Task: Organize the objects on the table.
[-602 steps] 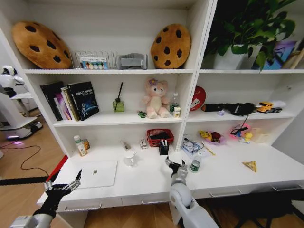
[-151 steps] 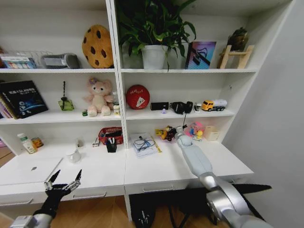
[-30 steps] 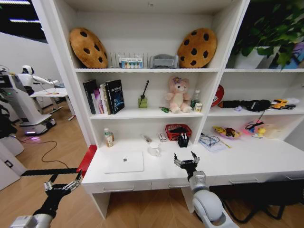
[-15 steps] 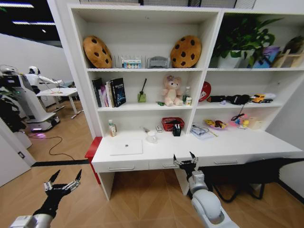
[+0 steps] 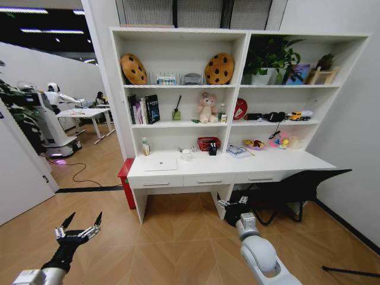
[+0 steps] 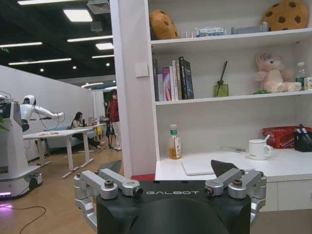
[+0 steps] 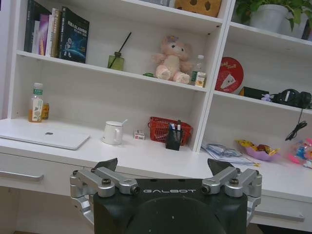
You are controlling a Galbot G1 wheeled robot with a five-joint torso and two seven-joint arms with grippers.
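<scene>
The long white table (image 5: 267,161) with three front drawers stands well ahead of me across the floor. On its left part lies a thin silver laptop (image 5: 160,164), closed, also seen as laptop (image 7: 46,137) and laptop (image 6: 197,167). A white mug (image 7: 113,132), a red basket (image 7: 168,129) and a black holder with pens (image 7: 173,139) sit behind it on the table (image 7: 146,153). My left gripper (image 5: 80,222) hangs low over the floor, open and empty. My right gripper (image 5: 233,203) is held low in front of the desk, open and empty, as the right wrist view's gripper (image 7: 165,165) shows.
Shelves above the desk hold books (image 5: 142,110), a pink plush bear (image 5: 206,108), two cookie cushions and a plant (image 5: 267,59). A red box (image 5: 126,178) stands by the desk's left leg, a dark chair (image 5: 297,187) at its right. Another robot (image 5: 50,119) and a distant white table stand left.
The camera has backed away from the desk, which now looks smaller and farther, with bare floor in between. Both grippers keep their pose, open.
</scene>
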